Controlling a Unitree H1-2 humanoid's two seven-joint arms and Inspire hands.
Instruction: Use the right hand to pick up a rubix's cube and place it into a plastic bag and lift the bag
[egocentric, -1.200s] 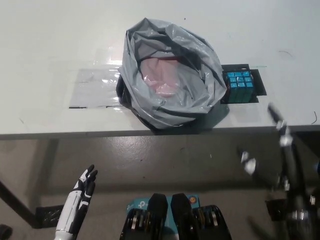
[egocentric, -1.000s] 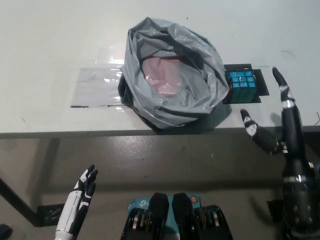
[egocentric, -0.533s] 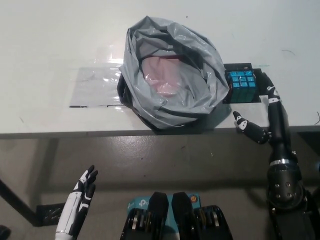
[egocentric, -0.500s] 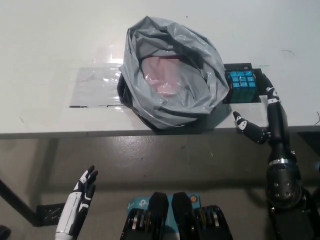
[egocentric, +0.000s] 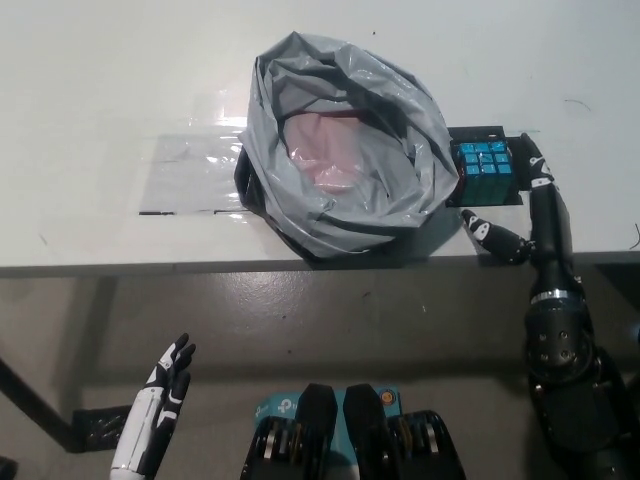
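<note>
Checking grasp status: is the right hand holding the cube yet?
No: the cube sits on the table beside the bag, with the open right hand just reaching it.

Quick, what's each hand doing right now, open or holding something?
Left hand: open, empty, resting low below the table edge.
Right hand: open, fingers spread beside the cube, holding nothing.

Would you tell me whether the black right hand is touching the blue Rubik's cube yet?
Cannot tell. In the head view, the black right hand is open beside the blue Rubik's cube, one finger alongside its right edge, but no gap or contact shows plainly.
</note>
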